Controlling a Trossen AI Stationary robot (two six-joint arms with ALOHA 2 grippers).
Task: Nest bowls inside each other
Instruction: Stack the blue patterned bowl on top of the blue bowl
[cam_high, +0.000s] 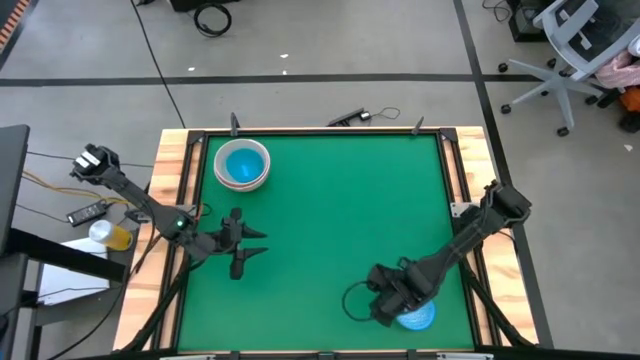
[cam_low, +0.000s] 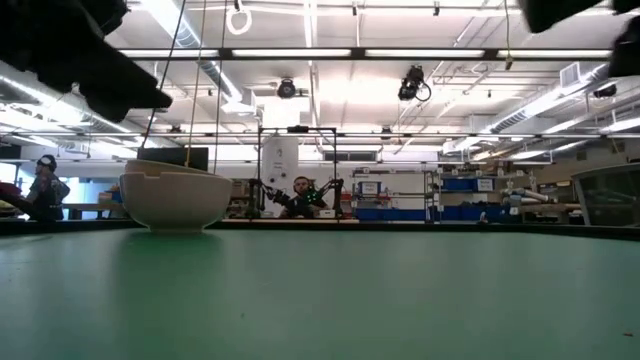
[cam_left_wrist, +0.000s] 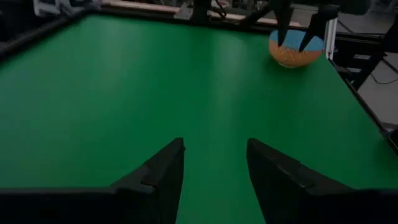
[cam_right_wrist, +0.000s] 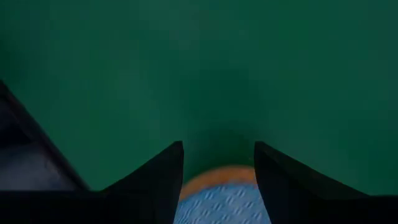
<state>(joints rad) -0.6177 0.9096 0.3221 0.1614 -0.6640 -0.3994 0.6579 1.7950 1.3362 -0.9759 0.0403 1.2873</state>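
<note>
Right gripper (cam_high: 392, 312), fingers open, hovers near the blue-in-tan bowl (cam_high: 418, 318), lower right; left gripper (cam_high: 252, 247) open, far.

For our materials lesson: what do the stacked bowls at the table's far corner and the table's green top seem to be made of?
Stacked bowls: probably glazed ceramic or hard plastic; the cream outer wall looks smooth, thick and opaque. Green top: likely a matte mat or felt-like cover; flat, even colour, little glare.

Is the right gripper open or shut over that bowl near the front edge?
Open. The right gripper has its fingers spread above and beside the blue bowl's rim, not yet closed on it.
</note>
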